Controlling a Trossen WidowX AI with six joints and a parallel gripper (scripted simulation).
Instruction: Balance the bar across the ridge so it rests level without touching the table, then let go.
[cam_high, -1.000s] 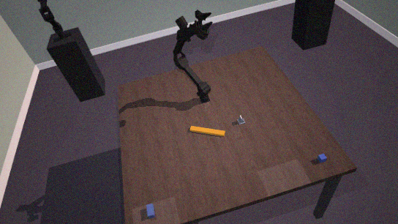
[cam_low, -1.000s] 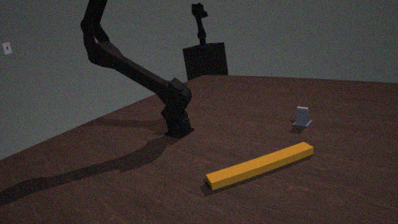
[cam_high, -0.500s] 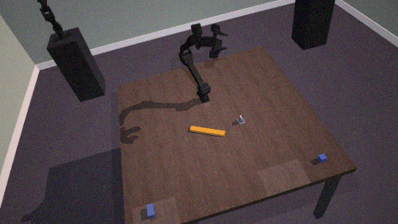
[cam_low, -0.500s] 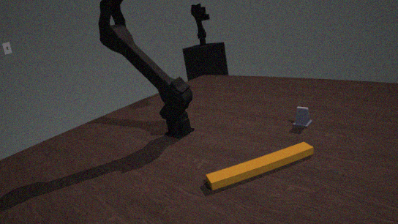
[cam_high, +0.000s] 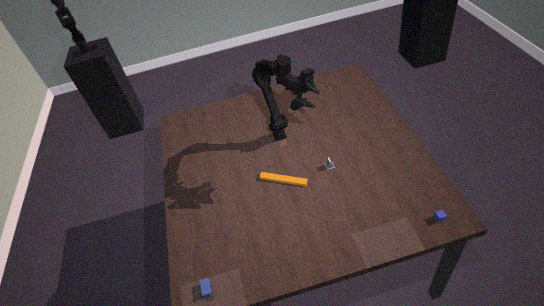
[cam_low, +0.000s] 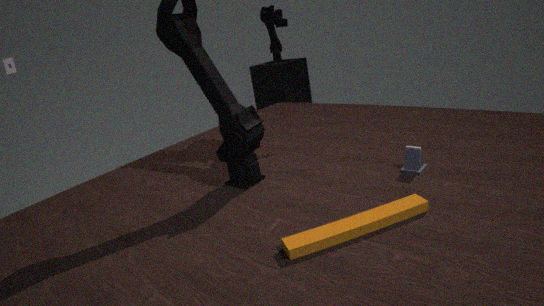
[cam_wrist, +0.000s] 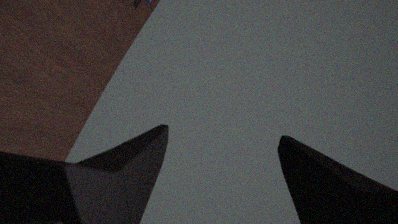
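An orange bar (cam_high: 283, 179) (cam_low: 355, 227) lies flat on the wooden table. The small grey ridge (cam_high: 329, 164) (cam_low: 413, 159) stands upright on its base near one end of the bar, apart from it, with nothing on top. My gripper (cam_high: 315, 98) (cam_wrist: 224, 137) is open and empty, raised high above the back of the table, well away from the bar and the ridge. Its fingers are out of frame in the exterior view. The wrist view shows neither bar nor ridge.
A blue cube (cam_high: 440, 215) sits near the table's right corner, and a blue block (cam_high: 205, 288) on a paler patch at the front left. Dark pedestals (cam_high: 104, 95) (cam_high: 428, 35) stand beyond the table; the left one bears another arm. The wrist view shows a table edge.
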